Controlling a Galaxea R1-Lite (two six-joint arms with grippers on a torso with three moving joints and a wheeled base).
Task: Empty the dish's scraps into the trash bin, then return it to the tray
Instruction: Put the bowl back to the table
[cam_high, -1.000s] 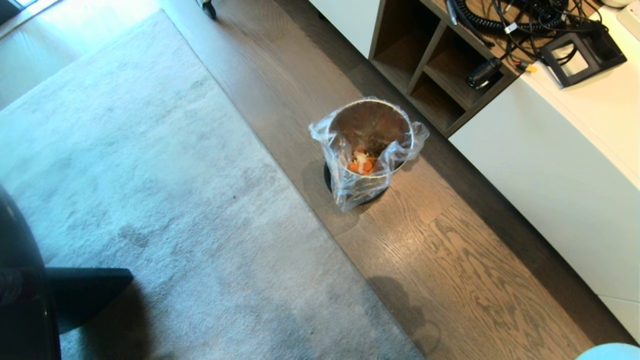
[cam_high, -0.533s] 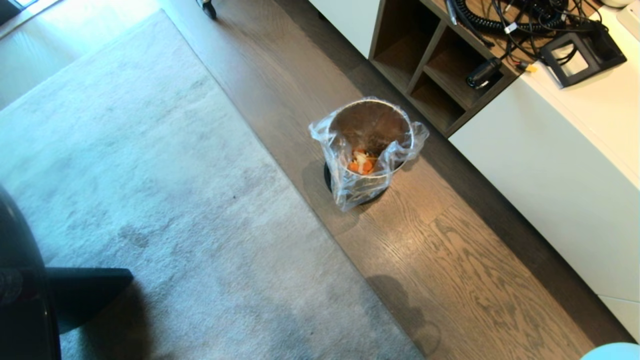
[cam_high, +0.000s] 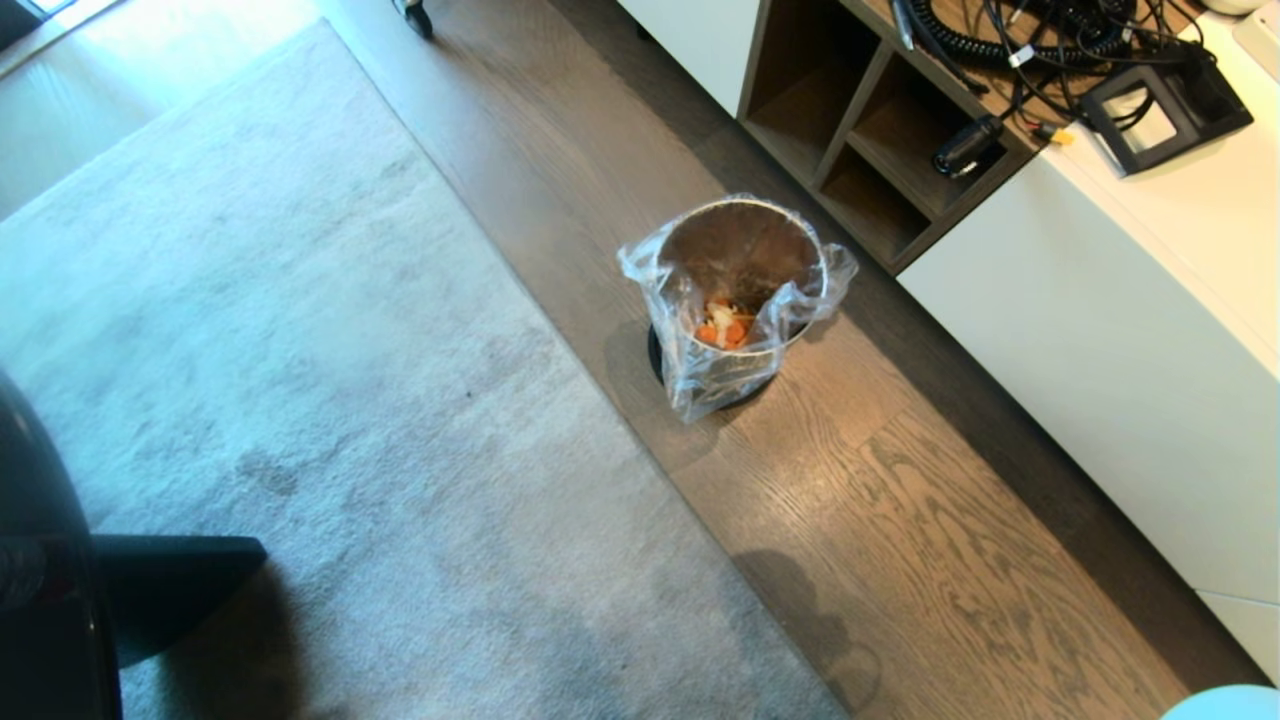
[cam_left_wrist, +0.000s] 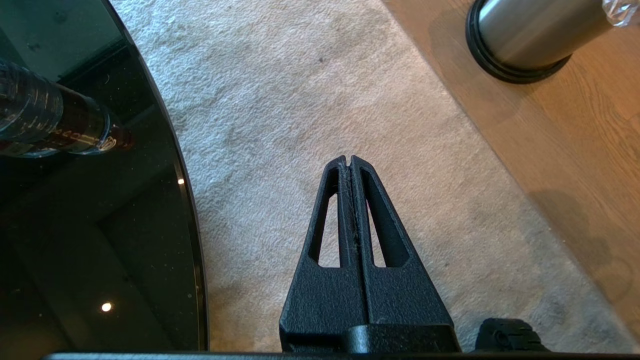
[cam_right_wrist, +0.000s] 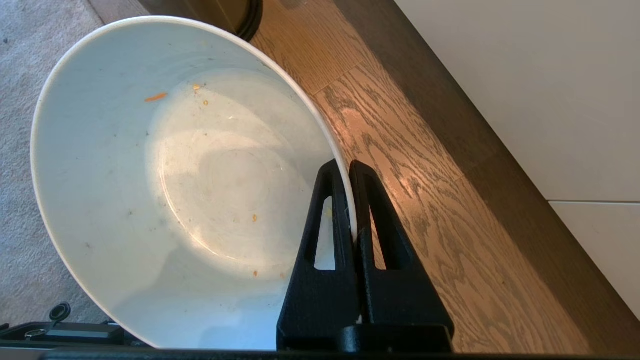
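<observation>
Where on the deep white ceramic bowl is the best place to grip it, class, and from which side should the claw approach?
Grip the thin rim of the white ceramic bowl, one finger inside the wall and one outside, coming in edge-on from above the rim. The wall is too wide and smooth to span, but the lip is narrow. The right claw grips it this way now, shut on the rim.

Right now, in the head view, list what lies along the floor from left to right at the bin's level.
Grey rug → strip of wood floor → trash bin holding scraps → white cabinet.
</observation>
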